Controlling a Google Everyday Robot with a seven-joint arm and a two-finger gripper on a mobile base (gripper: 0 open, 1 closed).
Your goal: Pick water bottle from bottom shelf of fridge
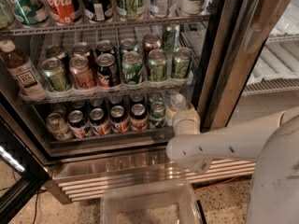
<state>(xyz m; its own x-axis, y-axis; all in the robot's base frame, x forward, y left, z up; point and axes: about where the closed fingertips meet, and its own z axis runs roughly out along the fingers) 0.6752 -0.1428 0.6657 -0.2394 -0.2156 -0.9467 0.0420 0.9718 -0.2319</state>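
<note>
Water bottle (174,101) stands inside the fridge (218,55), a large cooler with a dark door post and a stainless louvred base (117,171) that fills most of the view. The robot's pale arm (233,141) comes in from the right, crosses in front of the base and bends up into the open compartment. On the speckled floor (224,199) below the cooler sits a clear plastic bin (145,203).

Three wire racks show inside. The top rack (107,24) carries taller drinks. The middle rack (107,90) carries two rows of soda cans (132,66), with a brown tea bottle (21,71) at its left end. The bottom shelf (107,135) carries more cans in rows.

The water bottle is upright at the right end of the bottom shelf, just beside a green can (157,113) and near the door post. Its pale cap and clear shoulder show above the arm's wrist. The claw (181,112) is at the bottle, low on its right side. The wrist hides it, but it is narrow; I cannot tell whether it is holding the bottle.
</note>
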